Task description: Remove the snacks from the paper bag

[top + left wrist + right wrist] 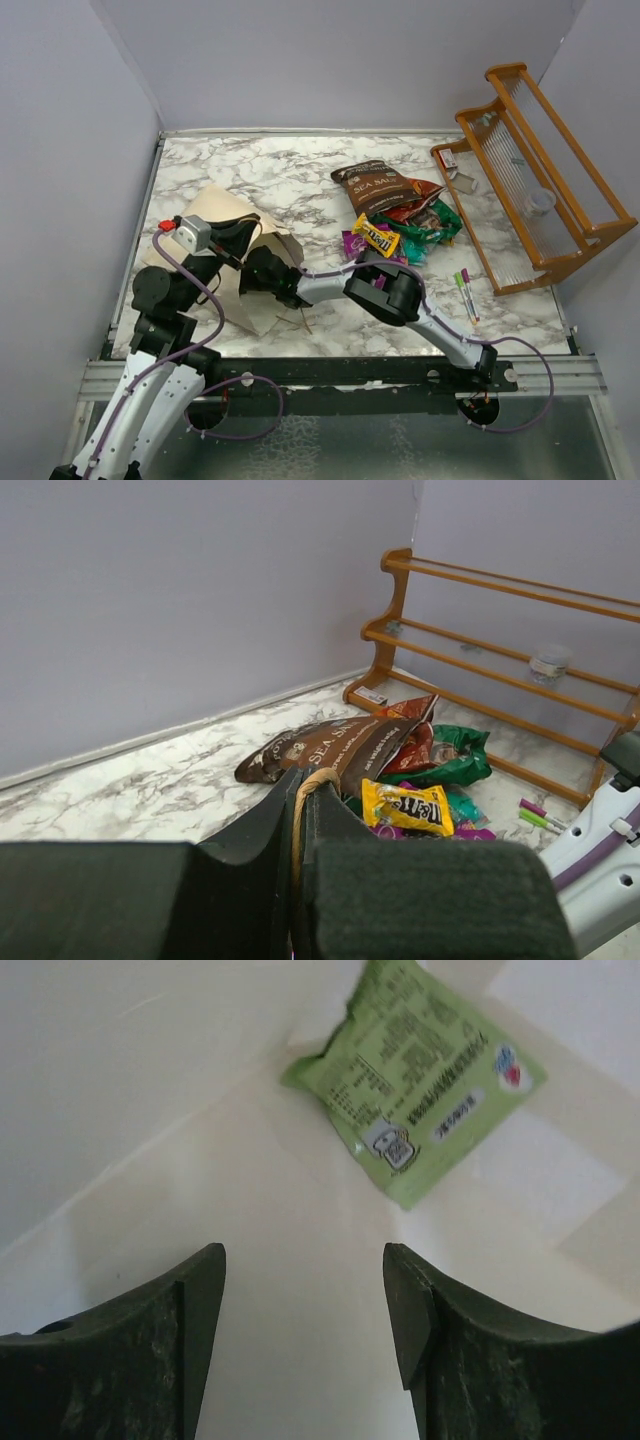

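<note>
The beige paper bag [222,215] lies on its side at the left of the table. My left gripper [238,240] is shut on its twisted cord handle [312,785] and holds the mouth up. My right gripper [262,272] reaches into the bag's mouth; in the right wrist view it [305,1295] is open and empty inside the bag, with a light-green packet [420,1075] lying ahead of it, untouched. Outside lies a pile of snacks: the brown Sea Salt bag [378,185], an orange-red bag [415,205], a green bag [435,232], a purple packet [352,242] and a yellow candy wrapper [377,237].
A wooden rack [540,170] stands at the right edge and holds a small clear cup [540,200]. Two marker pens [465,290] lie in front of it. The pile also shows in the left wrist view [405,808]. Walls close off the left, back and right.
</note>
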`<state>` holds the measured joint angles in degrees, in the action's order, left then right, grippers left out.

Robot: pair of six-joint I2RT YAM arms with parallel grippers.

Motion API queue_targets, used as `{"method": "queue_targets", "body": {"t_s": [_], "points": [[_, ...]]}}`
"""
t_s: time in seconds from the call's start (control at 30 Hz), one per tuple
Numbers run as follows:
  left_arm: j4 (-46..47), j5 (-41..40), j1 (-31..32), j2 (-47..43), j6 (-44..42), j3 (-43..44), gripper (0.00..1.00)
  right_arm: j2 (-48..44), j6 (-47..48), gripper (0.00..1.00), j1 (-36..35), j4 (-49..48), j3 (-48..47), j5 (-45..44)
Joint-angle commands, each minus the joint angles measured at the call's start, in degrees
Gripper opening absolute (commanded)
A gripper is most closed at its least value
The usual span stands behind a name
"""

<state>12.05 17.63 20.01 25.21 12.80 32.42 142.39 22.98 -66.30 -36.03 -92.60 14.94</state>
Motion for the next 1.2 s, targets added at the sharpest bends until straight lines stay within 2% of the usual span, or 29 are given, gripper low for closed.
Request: {"method": "queue_targets", "body": {"t_s": [0.0,0.17,0.4,0.67,0.97,1.17], "points": [[3.53,1.33,0.16,-0.35,0.78,2.47,0.0,-3.27,16.46,0.65,-0.49,2.58,2.4,4.31],[3.71,1.92,0.19,0.35,1.18,2.73,0.0,-3.49,31.02,0.67,-0.53,4.03,3.6,5.2],[6.18,6.27,0.14,4.37,4.99,3.86,0.0,0.5,41.04,0.77,-1.27,5.56,-2.32,3.41],[9.59,10.79,0.16,9.14,10.83,4.12,0.0,5.54,36.48,0.78,-1.54,6.69,-12.69,3.04],[10.5,18.85,0.2,9.83,13.91,4.33,0.0,14.39,35.82,0.76,-1.45,7.46,-25.84,-5.13],[8.95,22.33,0.18,9.41,14.79,3.35,0.0,17.7,33.93,0.69,-1.18,6.15,-31.4,-6.24]]}}
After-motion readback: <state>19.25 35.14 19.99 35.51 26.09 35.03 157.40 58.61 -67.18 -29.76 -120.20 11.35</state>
